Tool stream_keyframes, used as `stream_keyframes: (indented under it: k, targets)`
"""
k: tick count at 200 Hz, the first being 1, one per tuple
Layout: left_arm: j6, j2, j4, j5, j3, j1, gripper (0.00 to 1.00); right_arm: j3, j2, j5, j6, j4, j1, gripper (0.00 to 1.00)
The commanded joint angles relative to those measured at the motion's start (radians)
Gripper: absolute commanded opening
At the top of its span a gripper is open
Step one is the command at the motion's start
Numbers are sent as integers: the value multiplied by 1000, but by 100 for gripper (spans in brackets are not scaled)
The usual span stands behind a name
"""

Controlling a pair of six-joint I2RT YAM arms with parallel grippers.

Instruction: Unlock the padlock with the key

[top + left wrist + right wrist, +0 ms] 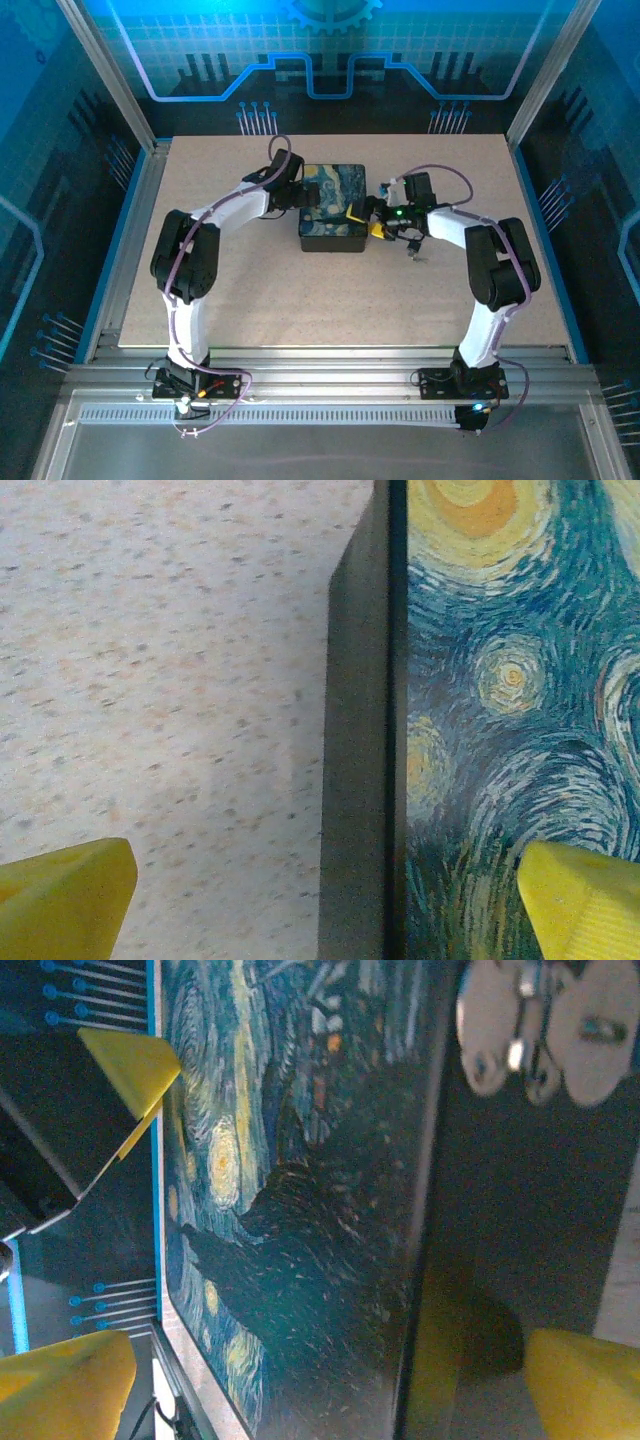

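Speckled beige tabletop (240, 300) is carrying the painted box (325, 200) at centre in the top view. The left gripper (303, 203) is hanging at its left edge, the right gripper (367, 222) at its right edge.

In the left wrist view the left gripper (320, 910) is standing wide and empty. One yellow finger (60, 900) is over the table and the other over the lid (500, 680), straddling the box's edge.

In the right wrist view the right gripper (320, 1390) is likewise gaping wide, holding nothing, spanning the lid's edge and the dark side wall (500, 1210). A pale metal piece (540, 1025), round-lobed, is sitting further along that wall; blur is keeping us from calling it the key or a clasp. We are therefore unable to tell where the padlock lies, which way its keyhole is facing, or how the key's long axis is running. We are judging this a search step and advising a sharper look before closing on anything.
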Motion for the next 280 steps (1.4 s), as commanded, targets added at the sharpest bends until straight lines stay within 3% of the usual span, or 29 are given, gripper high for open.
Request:
stream_keyframes:
  k: [1, 31, 71, 106, 136, 161, 180, 200, 227, 252, 280]
  targets:
    - [12, -65, -139, -24, -17, 21, 99, 40, -1, -23, 24, 7, 84, 100]
    - [-1, -123, -158, -42, -6, 46, 99, 60, -18, 0, 67, 29, 182, 100]
    - [-37, -168, -190, -87, 9, 68, 99, 187, 81, 41, 121, 63, 331, 100]
    - [-64, -196, -206, -103, -15, 106, 99, 233, 59, 58, 99, 34, 347, 100]
    - [-59, -235, -168, -96, -68, 145, 99, 187, -99, 155, -107, -186, 275, 100]
    - [-44, -273, -112, -110, -123, 164, 99, 122, -231, 319, -316, -360, 160, 100]
    - [-23, -303, -54, -133, -188, 177, 99, 40, -332, 482, -430, -383, 37, 100]
    - [4, -345, 39, -211, -290, 190, 99, -104, -450, 598, -544, -263, -81, 100]
    - [180, -422, 284, -275, -509, 193, 99, -337, -596, 698, -669, -59, -188, 100]
    - [216, -498, 400, -352, -663, 193, 99, -495, -669, 688, -640, 128, -279, 100]
    - [279, -587, 534, -332, -781, 199, 99, -600, -608, 676, -599, 382, -301, 100]
